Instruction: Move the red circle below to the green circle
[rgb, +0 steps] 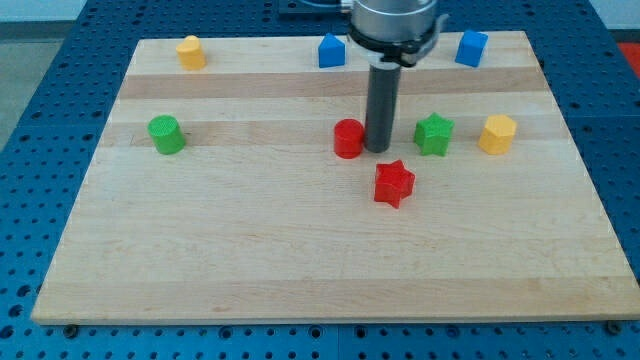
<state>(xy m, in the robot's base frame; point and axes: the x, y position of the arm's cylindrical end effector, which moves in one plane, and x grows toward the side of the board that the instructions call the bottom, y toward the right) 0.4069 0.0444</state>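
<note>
Rod and wrist dominate the upper middle of the frame: the arm's grey metal collar (393, 25) enters from the top edge, and from it a straight dark rod (381, 100) hangs upright, square to the wooden board (300, 260). There are no jaws on this arm to spread or press together, only the rod. Its lower end, my tip (378, 149), rests at board level just to the view's right of the red circle (348, 138), touching it or very nearly so; I cannot tell which from here.

The red circle sits a little above and to the right of the frame's centre. The green circle (165, 133) stands well apart from it, far over at the view's left, at about the same height in the frame. Between the two lies bare wood.

To the right of the tip, near it but apart, is the green star (434, 134), and further right again the yellow hexagonal block (497, 133). The red star (394, 183) lies just below and slightly right of the tip, apart from the red circle.

Along the top of the board are a yellow block (191, 51) in the upper left, a blue block (331, 50) just left of the collar, and another blue block (471, 47) to its right. A blue perforated table (40, 120) surrounds the board.
</note>
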